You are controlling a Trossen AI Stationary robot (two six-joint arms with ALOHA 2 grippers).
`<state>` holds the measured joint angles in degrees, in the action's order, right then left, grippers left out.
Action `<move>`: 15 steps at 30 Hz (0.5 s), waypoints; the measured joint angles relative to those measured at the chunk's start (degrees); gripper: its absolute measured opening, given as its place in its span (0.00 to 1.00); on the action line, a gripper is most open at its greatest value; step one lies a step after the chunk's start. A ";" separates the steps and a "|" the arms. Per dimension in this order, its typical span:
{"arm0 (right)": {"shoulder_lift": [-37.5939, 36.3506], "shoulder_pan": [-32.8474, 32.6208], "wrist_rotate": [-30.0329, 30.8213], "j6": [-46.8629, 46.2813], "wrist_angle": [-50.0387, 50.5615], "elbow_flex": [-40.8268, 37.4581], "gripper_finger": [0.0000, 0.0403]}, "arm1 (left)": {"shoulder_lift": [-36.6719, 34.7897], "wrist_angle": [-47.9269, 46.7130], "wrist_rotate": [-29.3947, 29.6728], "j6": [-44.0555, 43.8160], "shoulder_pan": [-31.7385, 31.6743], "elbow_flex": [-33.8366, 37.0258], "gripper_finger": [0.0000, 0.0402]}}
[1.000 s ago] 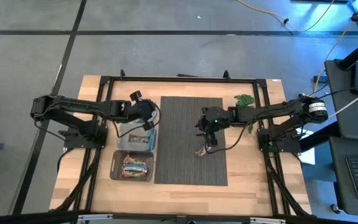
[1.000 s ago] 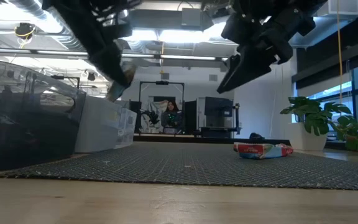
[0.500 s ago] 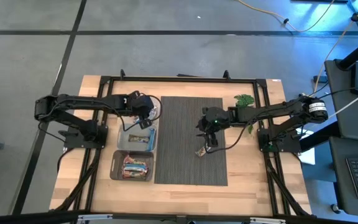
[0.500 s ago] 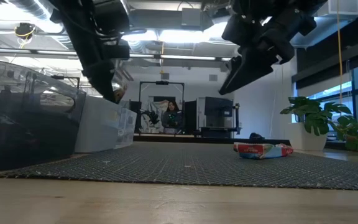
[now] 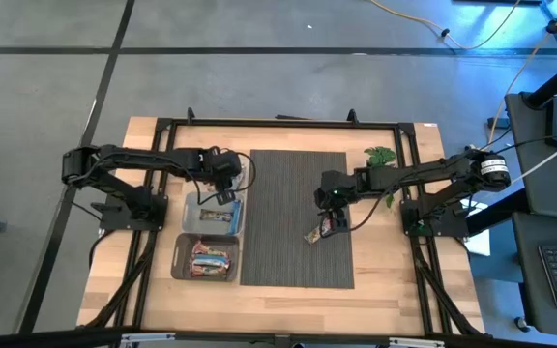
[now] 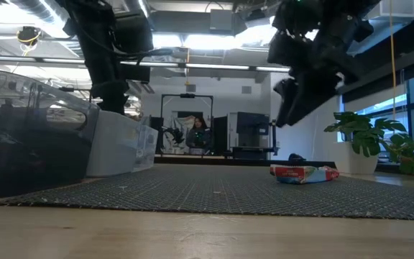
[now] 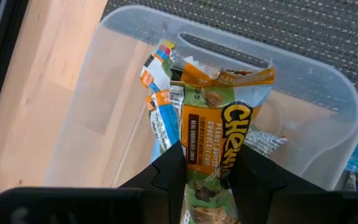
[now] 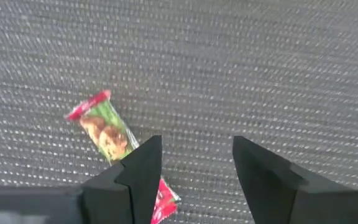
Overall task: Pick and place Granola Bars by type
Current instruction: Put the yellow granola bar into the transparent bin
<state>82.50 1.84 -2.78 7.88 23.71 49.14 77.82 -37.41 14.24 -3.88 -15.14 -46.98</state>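
- Clamped between my left gripper (image 7: 207, 171) fingers is an orange and green wrapped granola bar (image 7: 219, 140) with yellow letters; a second bar with a blue and white wrapper (image 7: 161, 106) sits against it, and I cannot tell if the fingers press that one too.
- Directly under this gripper is a clear plastic bin (image 7: 303, 81), the farthest one of three bins at the left edge of the mat; in the high view the left gripper (image 5: 222, 184) hangs over the far end of this bin (image 5: 198, 220).
- Nearest to the front of the table, a grey bin (image 5: 179, 259) has several bars with red and blue wrappers (image 5: 209, 260) inside.
- My right gripper (image 8: 191, 165) has its fingers spread apart and empty, above the dark ribbed mat (image 8: 260, 68).
- Below the right gripper lies one flat bar with a red and green shiny wrapper (image 8: 104, 134) on the mat, partly behind one finger and not touched.
- From above, the right gripper (image 5: 332, 215) is over the right part of the mat (image 5: 293, 174), with that bar (image 5: 314, 235) just beside it.
- A green leafy plant stands in a white pot on the wooden table (image 5: 395, 290), beyond the far right corner of the mat.
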 joint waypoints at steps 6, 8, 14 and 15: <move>0.00 -1.25 -0.32 0.15 -0.92 -4.62 0.50 | 0.00 0.37 0.00 0.09 0.02 0.00 0.25; 0.00 -1.84 -0.37 0.10 -0.95 -6.05 0.50 | 0.00 0.37 -0.01 0.11 0.02 0.00 0.26; 0.02 -3.75 -0.57 0.13 -2.27 -7.47 0.50 | 0.00 0.37 0.00 -0.27 0.02 0.00 0.31; 0.02 -4.00 -1.31 0.34 -2.37 -7.47 0.50 | 0.00 0.37 0.00 -0.53 0.02 0.00 0.32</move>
<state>82.52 -2.17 -4.09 8.22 21.34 41.67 77.82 -37.04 14.24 -4.40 -15.11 -46.98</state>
